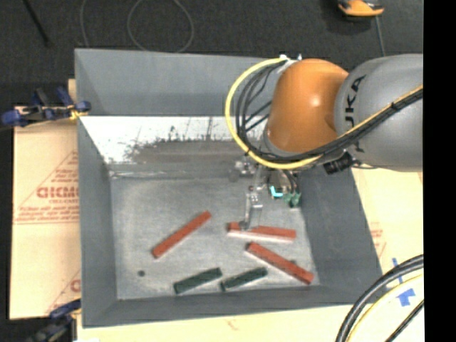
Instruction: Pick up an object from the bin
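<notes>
Right of middle in the bin (96,212) lies a red bar (265,231), our gripper (249,216) hanging over its left end; parted or closed, we cannot tell. Caught that far off-centre, it may tilt and slip, nudging the neighbouring red bar (279,262).

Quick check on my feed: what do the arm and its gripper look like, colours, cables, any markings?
The arm is rounded and silver-grey, with black KUKA lettering. An orange domed cover caps the wrist, with looped yellow and black cables running around it. The gripper is slim bare metal, with a small teal part beside it.
</notes>
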`<state>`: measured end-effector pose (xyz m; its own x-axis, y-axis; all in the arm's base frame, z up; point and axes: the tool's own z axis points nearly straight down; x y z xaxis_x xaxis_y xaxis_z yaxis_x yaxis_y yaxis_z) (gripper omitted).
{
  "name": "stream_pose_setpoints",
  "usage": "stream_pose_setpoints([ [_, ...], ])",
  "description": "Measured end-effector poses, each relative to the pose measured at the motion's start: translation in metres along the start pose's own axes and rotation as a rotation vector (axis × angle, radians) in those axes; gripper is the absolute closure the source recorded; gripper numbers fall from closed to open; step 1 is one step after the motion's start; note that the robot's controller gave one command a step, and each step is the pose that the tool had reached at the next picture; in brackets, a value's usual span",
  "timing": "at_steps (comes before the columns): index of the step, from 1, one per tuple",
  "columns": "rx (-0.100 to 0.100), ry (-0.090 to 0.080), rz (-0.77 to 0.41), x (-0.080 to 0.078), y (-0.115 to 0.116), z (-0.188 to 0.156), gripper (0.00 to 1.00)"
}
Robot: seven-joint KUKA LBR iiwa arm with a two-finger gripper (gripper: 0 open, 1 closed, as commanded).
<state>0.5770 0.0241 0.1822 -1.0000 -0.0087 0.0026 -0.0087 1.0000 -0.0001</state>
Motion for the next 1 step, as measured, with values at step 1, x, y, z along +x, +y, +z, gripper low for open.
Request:
stream_pose_setpoints([
  [1,0.002,0.002,-0.072,0.0204,-0.0647,0.1032,0.00],
])
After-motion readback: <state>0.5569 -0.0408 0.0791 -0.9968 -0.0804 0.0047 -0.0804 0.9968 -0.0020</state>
